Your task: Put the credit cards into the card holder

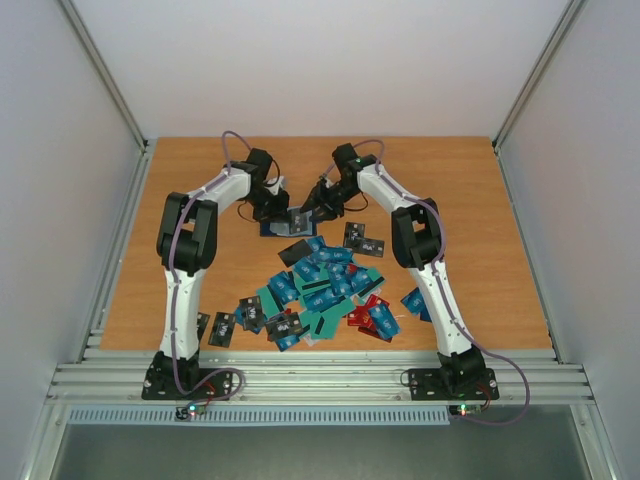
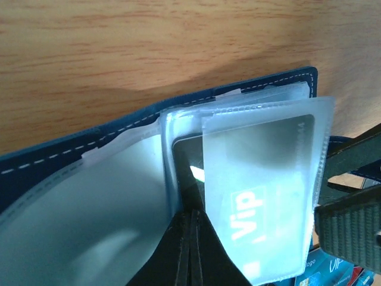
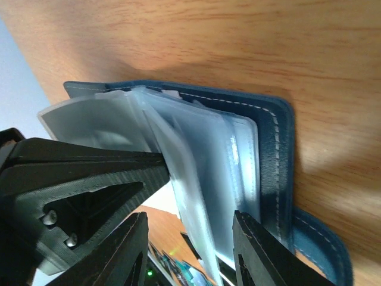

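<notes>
Two arms, two grippers, one card holder (image 1: 285,228), one loose heap of credit cards (image 1: 320,285): upwards of twenty, too overlapped for an exact count. In the heap, mostly blue and teal, several black, a few red. All flat, thin, glossy rectangles, many with white print too small to read from above. Heap on the wooden table (image 1: 480,220), well behind both grippers, toward the arm bases.

Card holder lying open right under the two grippers. Navy cover, finely textured, rounded corners, one line of white stitching (image 3: 262,107) along the edge. Inside, a fan of frosted clear plastic sleeves (image 3: 202,143), soft and bent, at least four leaves.

Left gripper (image 2: 190,235) pressed together, black tips meeting at the edge of the sleeves; whether a leaf is nipped between them, not clear. Just ahead of those tips, one black card (image 2: 184,155) inside a sleeve. To their right, the same card (image 2: 262,179) behind frosted plastic, "VIP" in white on it.

Right gripper (image 3: 190,220) spread, straddling a bundle of sleeves, the bundle leaning against one finger, a gap beside the other
</notes>
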